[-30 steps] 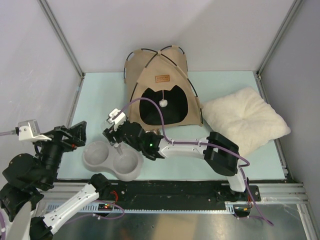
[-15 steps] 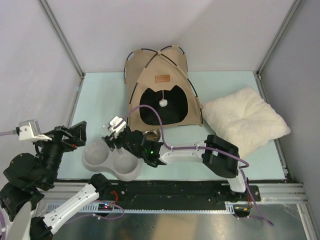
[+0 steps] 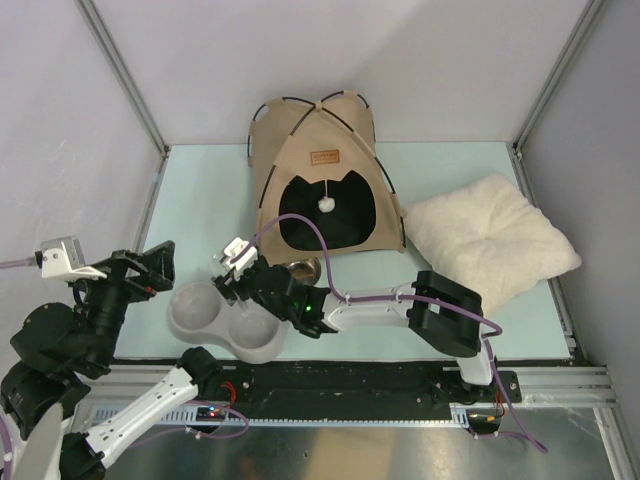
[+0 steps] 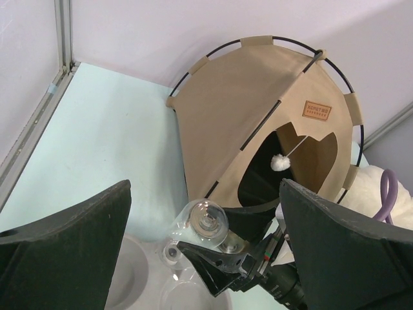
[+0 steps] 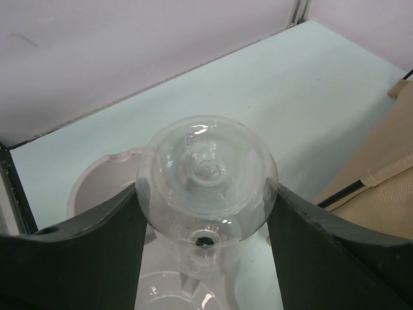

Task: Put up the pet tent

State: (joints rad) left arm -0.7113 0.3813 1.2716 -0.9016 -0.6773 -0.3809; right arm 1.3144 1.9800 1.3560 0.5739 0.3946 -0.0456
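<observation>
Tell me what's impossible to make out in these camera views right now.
Pet tent interior: top view, dark behind the doorway.
Label patch wording: left wrist view, too small.
Grey double bowl, right basin: top view, partly covered by the right gripper and its clear bottle.

The left arm (image 3: 140,410) and the right arm (image 3: 365,308) are each showing white tubular links and bulky black joints. A thin purple cable (image 3: 322,248) is looping along the right one.

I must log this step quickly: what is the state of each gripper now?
Left gripper: open, holding nothing.
Right gripper: closed on the clear bottle, above the grey bowl.
</observation>
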